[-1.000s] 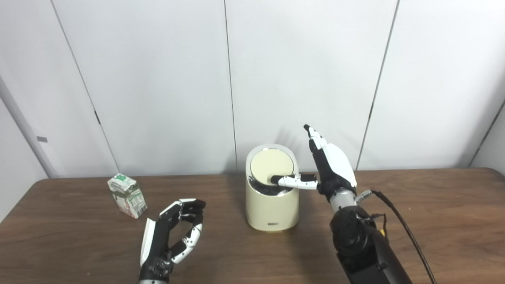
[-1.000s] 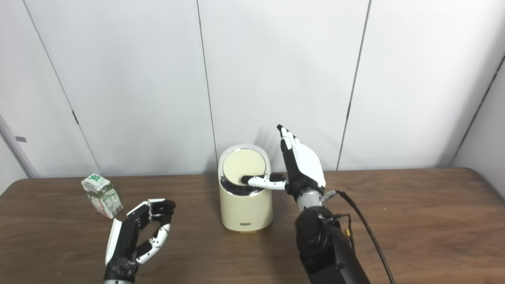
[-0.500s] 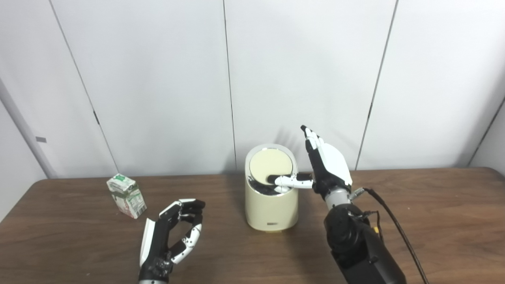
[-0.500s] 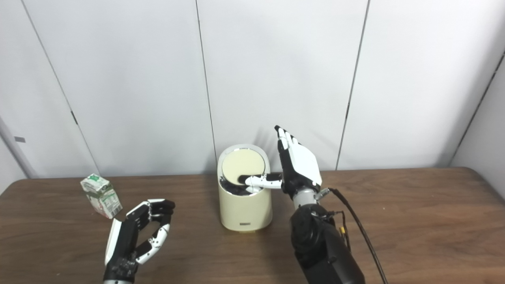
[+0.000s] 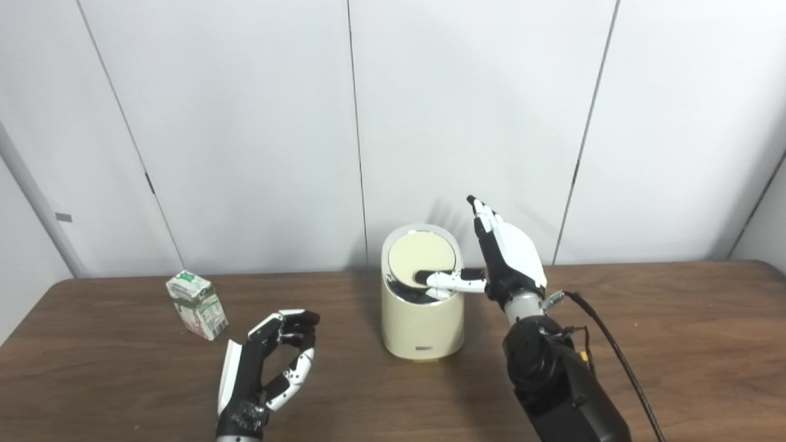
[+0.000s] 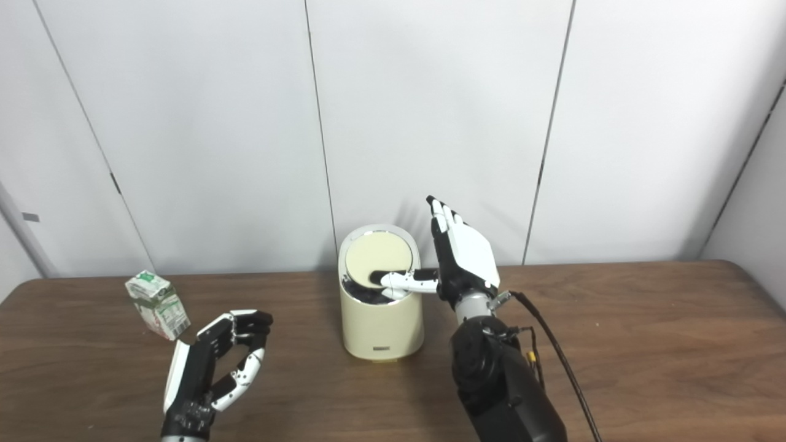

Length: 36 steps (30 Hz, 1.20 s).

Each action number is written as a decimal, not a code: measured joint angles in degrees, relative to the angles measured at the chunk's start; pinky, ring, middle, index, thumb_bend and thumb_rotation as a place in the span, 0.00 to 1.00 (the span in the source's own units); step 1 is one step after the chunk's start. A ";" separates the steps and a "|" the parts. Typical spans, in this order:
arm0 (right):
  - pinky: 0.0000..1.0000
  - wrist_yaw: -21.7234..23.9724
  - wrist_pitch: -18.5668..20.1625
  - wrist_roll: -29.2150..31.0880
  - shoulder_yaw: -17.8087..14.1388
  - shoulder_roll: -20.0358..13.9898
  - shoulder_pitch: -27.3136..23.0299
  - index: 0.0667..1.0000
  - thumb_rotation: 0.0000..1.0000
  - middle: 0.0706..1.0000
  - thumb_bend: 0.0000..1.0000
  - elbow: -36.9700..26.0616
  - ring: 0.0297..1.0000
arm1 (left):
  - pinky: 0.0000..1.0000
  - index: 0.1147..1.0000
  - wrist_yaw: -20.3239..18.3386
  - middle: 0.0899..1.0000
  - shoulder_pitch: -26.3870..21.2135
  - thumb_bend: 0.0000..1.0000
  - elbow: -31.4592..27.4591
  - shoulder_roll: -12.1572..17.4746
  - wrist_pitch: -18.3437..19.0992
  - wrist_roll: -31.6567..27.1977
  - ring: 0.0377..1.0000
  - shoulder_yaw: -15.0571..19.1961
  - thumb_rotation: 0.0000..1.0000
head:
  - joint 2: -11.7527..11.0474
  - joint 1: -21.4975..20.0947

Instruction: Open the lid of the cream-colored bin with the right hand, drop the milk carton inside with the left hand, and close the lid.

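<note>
Dark wood tabletop stretches across the scene beneath a wall of pale panels. Nearest the camera, the left hand hovers low over the near left part of the table, palm turned inward, its fingers loosely curled and apart, gripping nothing. Just beyond and to its left, the milk carton stands on the table, white with green print, tilted a little and well apart from the bin. At the table's middle sits the cream-colored bin, its round lid still shut above a dark, glossy band at the front rim. The right hand rises beside the bin on its right, fingers straight and pointing upward, while its thumb reaches sideways over the rim and lies against the lower edge of the lid. That hand is spread, clasping nothing. A black cable trails from the right forearm across the table.
</note>
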 measured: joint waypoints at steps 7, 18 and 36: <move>1.00 -0.11 0.01 -0.90 0.33 0.02 -0.93 0.99 0.28 1.00 0.75 -0.67 1.00 | 0.55 0.59 0.08 0.62 0.03 0.20 -0.16 -0.02 0.00 0.96 0.61 -0.04 0.12 | 0.18 0.00; 1.00 0.08 -0.11 -0.59 0.22 0.05 -1.01 0.99 0.52 1.00 0.82 -1.24 1.00 | 0.55 0.59 0.10 0.62 0.04 0.20 -0.19 -0.09 0.64 1.34 0.61 -0.04 0.17 | 0.18 0.09; 1.00 4.15 -0.45 3.08 0.00 -2.02 1.87 1.00 0.99 1.00 0.96 -2.73 1.00 | 0.55 0.59 0.05 0.62 0.24 0.21 -0.67 -0.07 1.43 1.21 0.61 -0.05 0.16 | 0.00 0.09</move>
